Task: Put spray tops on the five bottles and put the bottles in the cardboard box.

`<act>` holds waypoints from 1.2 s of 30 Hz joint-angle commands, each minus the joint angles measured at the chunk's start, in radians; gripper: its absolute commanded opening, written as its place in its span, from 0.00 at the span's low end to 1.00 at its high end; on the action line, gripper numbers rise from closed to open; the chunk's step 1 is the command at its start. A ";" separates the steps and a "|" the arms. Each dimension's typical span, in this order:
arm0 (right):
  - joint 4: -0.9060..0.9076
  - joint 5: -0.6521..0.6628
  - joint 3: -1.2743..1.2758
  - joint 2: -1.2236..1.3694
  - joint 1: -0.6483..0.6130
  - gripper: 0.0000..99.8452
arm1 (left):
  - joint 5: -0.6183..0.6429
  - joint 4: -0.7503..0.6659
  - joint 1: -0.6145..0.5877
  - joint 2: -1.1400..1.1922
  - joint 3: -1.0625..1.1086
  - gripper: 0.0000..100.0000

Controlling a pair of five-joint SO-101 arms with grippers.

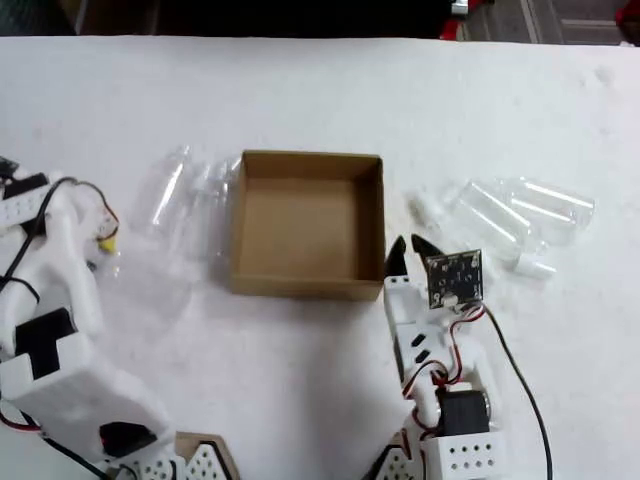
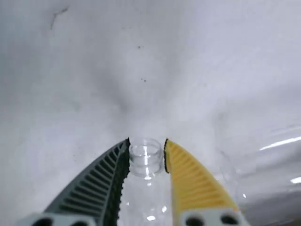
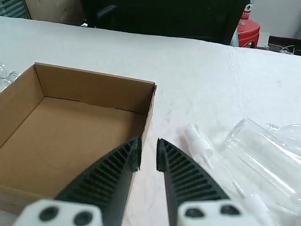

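We judge the task barely begun: the open brown cardboard box [image 1: 300, 285] holds no bottles. Left of it, our left end effector [image 2: 146, 157] pinches an uncapped clear plastic bottle [image 2: 143, 188] by its neck. The right end effector [image 3: 148, 153], slightly spread, holds nothing near a loose white spray top [image 3: 197, 141].

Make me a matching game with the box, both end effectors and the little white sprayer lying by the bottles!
Things:
1. cardboard box
2. left end effector
3. right end effector
4. spray top

States:
A. shut on the neck of a clear bottle
B. white, lying on the table
C. brown, open at the top
D. black fingers a little apart, nothing between them

Pairs: 1-C, 2-A, 3-D, 4-B
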 commanded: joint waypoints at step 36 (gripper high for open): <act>0.004 0.103 0.009 0.002 0.007 0.04 | -0.374 0.489 0.794 -0.737 -0.509 0.02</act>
